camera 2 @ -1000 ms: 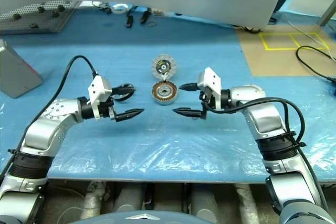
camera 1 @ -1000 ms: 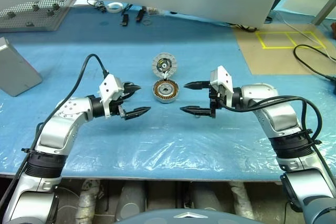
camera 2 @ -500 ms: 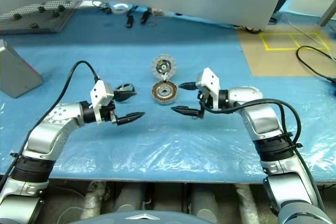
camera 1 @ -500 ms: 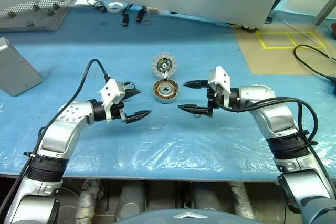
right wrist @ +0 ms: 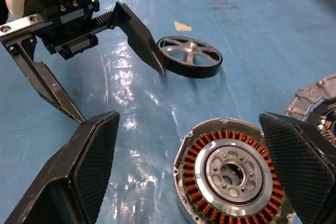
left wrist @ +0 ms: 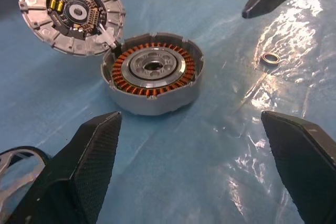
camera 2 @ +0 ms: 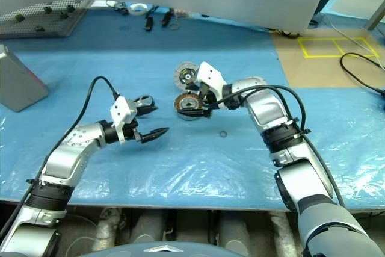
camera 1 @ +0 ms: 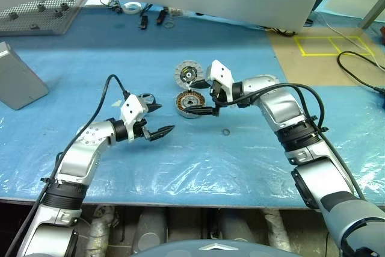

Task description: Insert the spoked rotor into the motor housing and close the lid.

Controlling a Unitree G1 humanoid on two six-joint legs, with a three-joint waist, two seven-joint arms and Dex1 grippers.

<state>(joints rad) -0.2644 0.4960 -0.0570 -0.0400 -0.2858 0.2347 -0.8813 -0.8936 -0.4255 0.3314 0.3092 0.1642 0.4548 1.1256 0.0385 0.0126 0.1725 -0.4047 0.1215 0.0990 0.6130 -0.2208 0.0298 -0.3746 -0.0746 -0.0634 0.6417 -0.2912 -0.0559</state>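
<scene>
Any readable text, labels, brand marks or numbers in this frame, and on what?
None can be read.
The lid carries a circuit board with yellow parts; any print there is too small to read.
The motor housing, spoked rotor and both grippers show no lettering.

no readable text, labels, brands or numbers on anything in view

A blue plastic sheet [camera 1: 180,167] covers the worktop. A grey rectangular box [camera 1: 18,82] lies at nine o'clock, a perforated grey plate [camera 1: 36,16] at ten. A tape roll [camera 1: 130,8] sits near twelve. Yellow tape squares [camera 1: 328,45] mark a brown board at two. A small ring [camera 1: 225,131] lies near the centre.
</scene>
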